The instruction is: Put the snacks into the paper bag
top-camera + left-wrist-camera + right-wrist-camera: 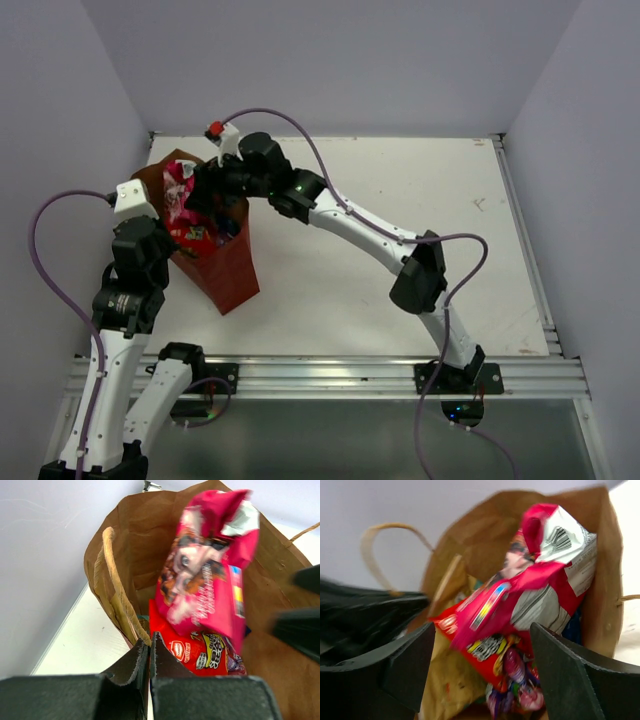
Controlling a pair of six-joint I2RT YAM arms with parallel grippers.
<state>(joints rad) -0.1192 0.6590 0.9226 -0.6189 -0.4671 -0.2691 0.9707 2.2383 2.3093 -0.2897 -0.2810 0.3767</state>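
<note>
Left gripper (149, 647), lower left of top view: jaws pinched tight on paper bag (232, 275) rim. Bag stands left of centre. Red packet (195, 652) inside, pink-and-silver packet (540, 575) poking out above it. Right gripper (481, 630) over bag mouth, jaws wide, gripping nothing.

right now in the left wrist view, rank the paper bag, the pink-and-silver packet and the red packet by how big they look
1. paper bag
2. pink-and-silver packet
3. red packet, though it is partly hidden behind the pink-and-silver one, so this ranks only its visible part
</note>
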